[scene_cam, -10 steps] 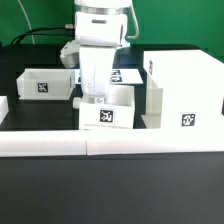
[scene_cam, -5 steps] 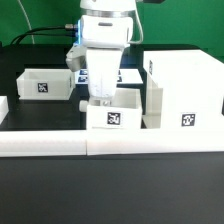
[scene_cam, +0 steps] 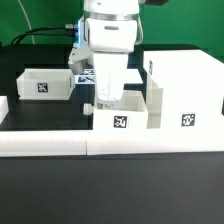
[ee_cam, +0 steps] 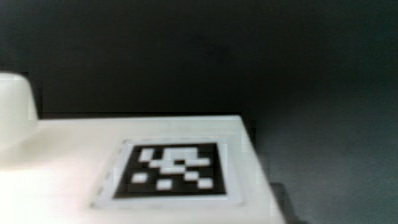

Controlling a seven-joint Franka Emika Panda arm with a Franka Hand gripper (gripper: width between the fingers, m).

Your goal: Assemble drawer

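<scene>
Finding 1. In the exterior view the arm stood in the upper centre of the frame with its tool (scene_cam: pixel 104 100) lowered onto the front left part of the centre tray (scene_cam: pixel 122 122). The fingertips were masked by the tray wall and the arm's own body. The tool was pinching the wall.

Finding 2. The centre tray sat upright on the table (scene_cam: pixel 110 190), tagged face toward the camera, just beside the left face of the cabinet shell (scene_cam: pixel 186 90) at the right of the frame. Contact between them could not be confirmed. In my judgement the tray was placed there to be lined up for entry into the shell.

Finding 3. The second tray (scene_cam: pixel 45 84) stood well apart at the left of the frame, untouched. The border bars (scene_cam: pixel 60 145) ran across the lower frame in front of all parts, apparently as a stop.

Finding 4. The wrist view was blurred. It showed a tag (ee_cam: pixel 175 170) on a white face with dark table beyond. Which part carried it could not be determined.
</scene>
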